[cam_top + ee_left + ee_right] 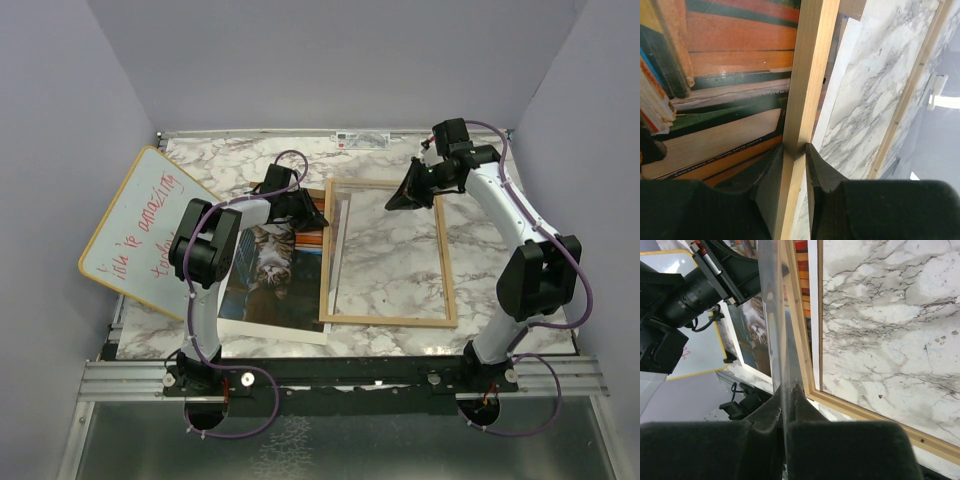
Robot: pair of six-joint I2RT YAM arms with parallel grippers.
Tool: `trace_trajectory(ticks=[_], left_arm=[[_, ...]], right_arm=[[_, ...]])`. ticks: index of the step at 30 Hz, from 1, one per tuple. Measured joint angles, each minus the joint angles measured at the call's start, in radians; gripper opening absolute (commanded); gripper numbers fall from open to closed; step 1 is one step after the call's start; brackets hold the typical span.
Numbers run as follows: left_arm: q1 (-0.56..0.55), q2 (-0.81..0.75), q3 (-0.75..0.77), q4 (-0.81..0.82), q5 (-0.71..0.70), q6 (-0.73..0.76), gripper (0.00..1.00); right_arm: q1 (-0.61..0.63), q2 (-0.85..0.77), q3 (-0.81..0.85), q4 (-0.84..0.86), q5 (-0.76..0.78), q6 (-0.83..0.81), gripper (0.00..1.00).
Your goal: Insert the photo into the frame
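The photo [265,280], a cat among colourful books, lies face up left of centre, and its right edge runs under the frame [390,322]. The frame is thin light wood and lies flat on the marble table. My left gripper [306,210] is closing on the frame's left rail near its far corner. In the left wrist view the fingers [821,170] are on both sides of that rail [807,75], with the photo [730,60] beside it. My right gripper [402,197] is at the frame's far side. There my right gripper [786,390] is shut on the edge of the clear pane [771,315], held tilted up above the frame [865,412].
A round-cornered whiteboard [140,230] with red handwriting leans at the left, partly off the table. A white sheet [340,250] shows just inside the frame's left rail. Grey walls close in the table on three sides; the arm bases stand on the rail at the near edge.
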Motion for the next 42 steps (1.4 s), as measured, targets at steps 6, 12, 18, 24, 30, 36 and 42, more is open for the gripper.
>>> trace_trajectory(ticks=[6,12,18,24,30,36,42], left_arm=[[0.000,0.000,0.001,-0.001,0.000,0.003,0.27],[0.000,0.001,0.002,-0.002,0.000,0.003,0.25],[0.000,0.005,0.010,-0.011,0.000,0.008,0.24],[0.000,0.008,0.018,-0.019,0.001,0.011,0.24],[0.000,0.011,0.026,-0.027,0.004,0.015,0.20],[0.000,0.019,0.036,-0.027,0.008,0.019,0.19],[-0.002,0.026,0.049,-0.037,0.008,0.021,0.19]], right_arm=[[-0.003,0.000,0.000,0.000,0.001,-0.016,0.01],[-0.015,0.000,0.000,0.000,0.001,-0.041,0.01],[-0.030,0.000,0.000,0.000,0.001,-0.062,0.01],[-0.033,0.000,-0.002,0.000,0.001,-0.077,0.01],[-0.048,0.000,-0.020,0.005,0.001,-0.102,0.01],[-0.075,0.000,-0.032,0.011,-0.004,-0.137,0.01],[-0.085,0.000,-0.060,0.063,-0.047,-0.163,0.01]])
